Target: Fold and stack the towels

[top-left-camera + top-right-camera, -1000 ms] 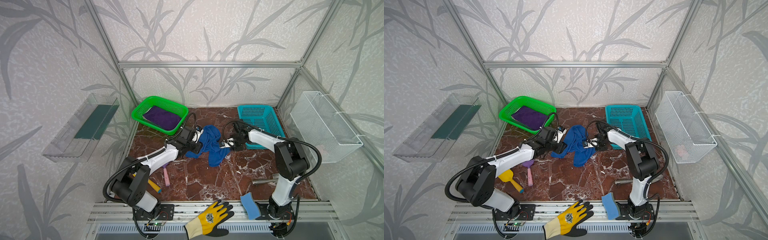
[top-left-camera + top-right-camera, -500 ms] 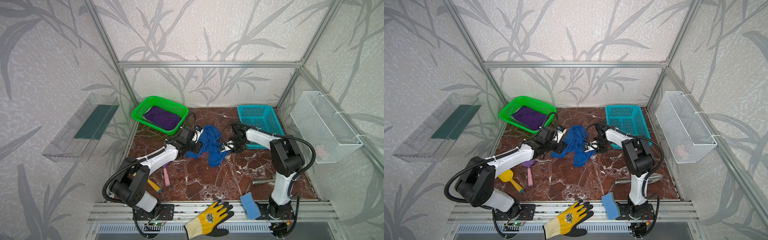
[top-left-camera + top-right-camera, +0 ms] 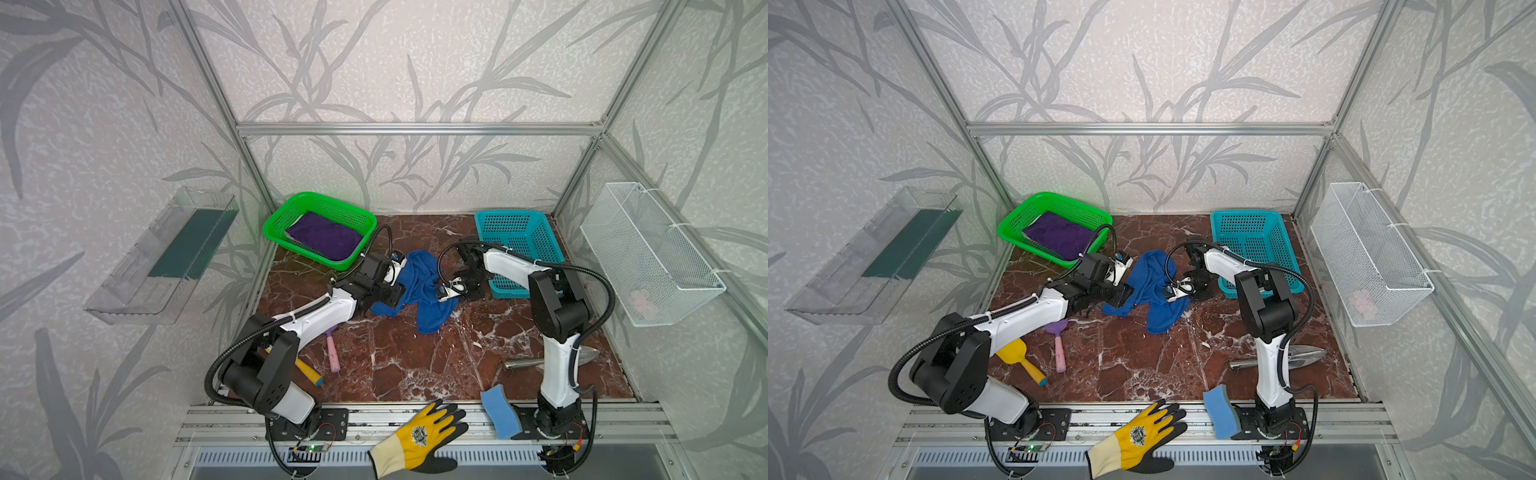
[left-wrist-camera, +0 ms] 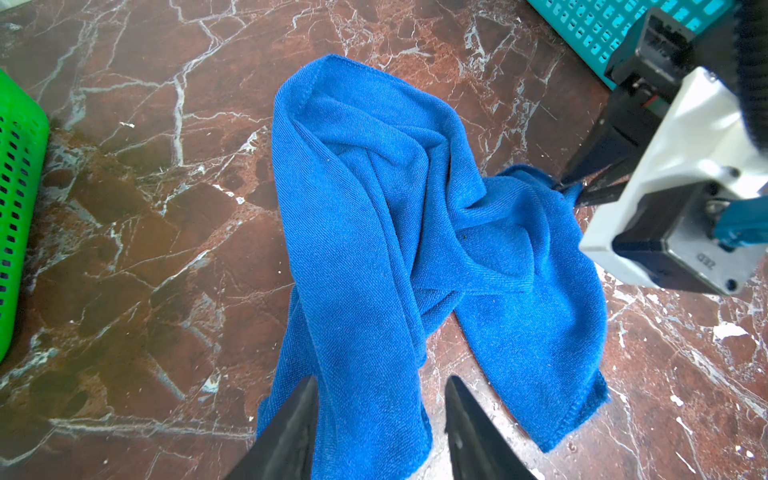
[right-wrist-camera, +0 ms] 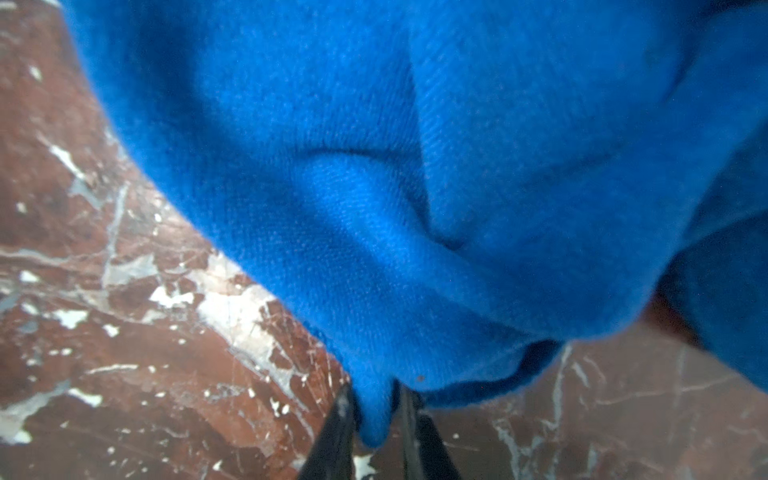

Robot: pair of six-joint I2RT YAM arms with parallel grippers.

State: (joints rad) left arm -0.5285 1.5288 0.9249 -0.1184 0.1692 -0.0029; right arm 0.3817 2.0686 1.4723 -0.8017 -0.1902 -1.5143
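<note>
Near the middle of the red-brown marble desk [image 3: 395,357], between a green plastic mesh basket [image 3: 277,216] and a teal plastic mesh basket [image 3: 515,216]: a crumpled royal blue terry towel [image 3: 417,282], twisted into ropey folds, with one long flap trailing toward the front edge; visible in both top views [image 3: 1150,291]. At its teal-basket side, right tool [image 5: 372,392] pressed together on a small fold of the blue cloth, pinching it just above the marble; same pinch visible from the left wrist view [image 4: 567,191]. At the opposite side, left tool [image 4: 380,382] spread, black fingers [image 4: 291,432] straddling a narrow strand of the towel, one finger against the cloth, the other just beside it, cloth lying loose between them. Inside the green basket, lying flat: a plain dark purple towel [image 3: 326,235]. Well apart from all this, on the front metal rail: a yellow and black work glove [image 3: 419,436], and just beside the right arm's base a light blue sponge [image 3: 498,411]
</note>
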